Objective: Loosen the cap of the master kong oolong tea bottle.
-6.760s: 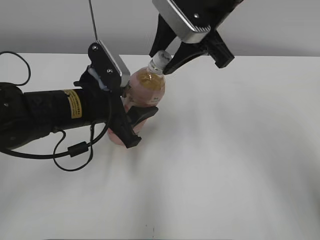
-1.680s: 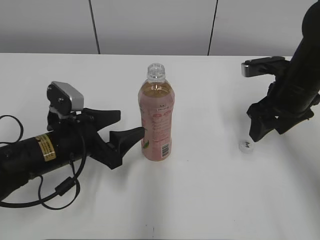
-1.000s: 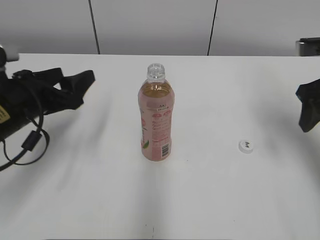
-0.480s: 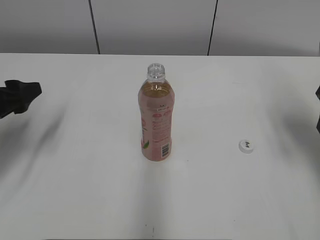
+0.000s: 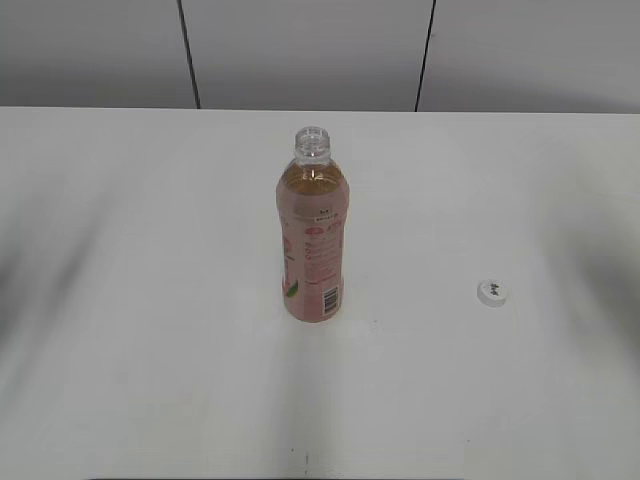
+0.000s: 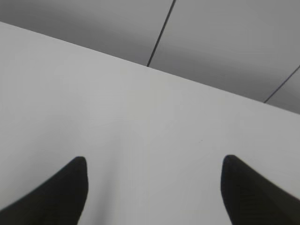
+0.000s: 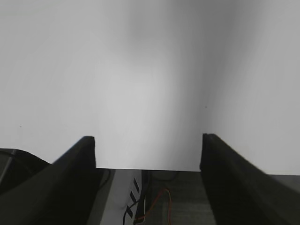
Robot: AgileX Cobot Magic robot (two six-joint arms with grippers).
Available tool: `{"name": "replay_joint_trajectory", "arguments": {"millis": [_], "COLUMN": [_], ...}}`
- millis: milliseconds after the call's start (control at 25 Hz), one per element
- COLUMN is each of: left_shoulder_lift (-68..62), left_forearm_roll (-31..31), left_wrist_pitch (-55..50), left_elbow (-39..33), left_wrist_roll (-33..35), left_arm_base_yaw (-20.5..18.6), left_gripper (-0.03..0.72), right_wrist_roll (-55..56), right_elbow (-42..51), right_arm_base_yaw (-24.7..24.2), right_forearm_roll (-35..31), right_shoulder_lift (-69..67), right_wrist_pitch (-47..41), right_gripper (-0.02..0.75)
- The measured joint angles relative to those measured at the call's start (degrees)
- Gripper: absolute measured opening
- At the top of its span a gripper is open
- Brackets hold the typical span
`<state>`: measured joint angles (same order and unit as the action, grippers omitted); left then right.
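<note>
Exterior view shows the tea bottle [image 5: 313,240] standing upright near the middle of the white desk [image 5: 150,380], its clear threaded neck bare and open at the top, amber tea filling it up to the shoulder, and a pink label with a barcode and a small green leaf wrapped around the body. The cap [image 5: 491,292] lies flat on the desk well to the right of the bottle, apart from it, a small white disc with a tiny dark mark on top. Neither arm appears in this view; only soft shadows fall at the left and right edges of the desk. Behind the desk runs a grey wall [image 5: 300,50] with two dark vertical seams. From the left wrist camera, the left claw [image 6: 154,187] is spread wide, its two dark fingertips at the bottom corners with bare desk between them and the grey wall beyond. From the right wrist camera, the right claw [image 7: 147,154] is likewise spread wide with nothing between its fingers, hanging over the desk's edge, below which some cables [image 7: 140,206] show.
</note>
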<state>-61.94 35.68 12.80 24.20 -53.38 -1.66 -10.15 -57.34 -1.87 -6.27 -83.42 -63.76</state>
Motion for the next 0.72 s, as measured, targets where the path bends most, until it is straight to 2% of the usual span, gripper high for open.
{"name": "replay_joint_trajectory", "arguments": {"millis": [80, 200, 400, 480, 560, 720], "left_shoulder_lift": [3.49, 9.05, 18.43, 20.03, 21.52, 22.13], "left_forearm_roll": [0.33, 0.94, -1.67, -5.36, -9.91, -18.53], "left_wrist_pitch": [-2.7, -7.46, -25.62, -31.43, -36.25, -48.1], "left_elbow": [0.0, -0.04, 1.05, 2.41, 4.24, 9.86], "left_wrist_roll": [-3.61, -5.29, -4.48, -0.56, 6.11, 19.31], "left_arm_base_yaw": [1.3, 5.35, 14.01, 16.77, 18.49, 19.22], "left_gripper": [0.531, 0.531, 0.531, 0.531, 0.531, 0.531], "right_wrist_roll": [0.0, 0.0, 0.0, 0.11, 0.41, 1.08], "right_elbow": [0.42, 1.39, 5.1, 6.83, 8.55, 10.9], "right_arm_base_yaw": [0.0, 0.0, 0.0, 0.0, 0.0, 0.0], "right_forearm_roll": [-1.31, -2.44, -2.63, -2.65, -2.7, -2.76], "right_shoulder_lift": [2.58, 6.28, 13.27, 16.45, 20.03, 25.75], "right_wrist_pitch": [0.28, 0.28, 0.35, 0.48, 0.67, 0.74], "right_gripper": [0.526, 0.526, 0.526, 0.526, 0.526, 0.515]}}
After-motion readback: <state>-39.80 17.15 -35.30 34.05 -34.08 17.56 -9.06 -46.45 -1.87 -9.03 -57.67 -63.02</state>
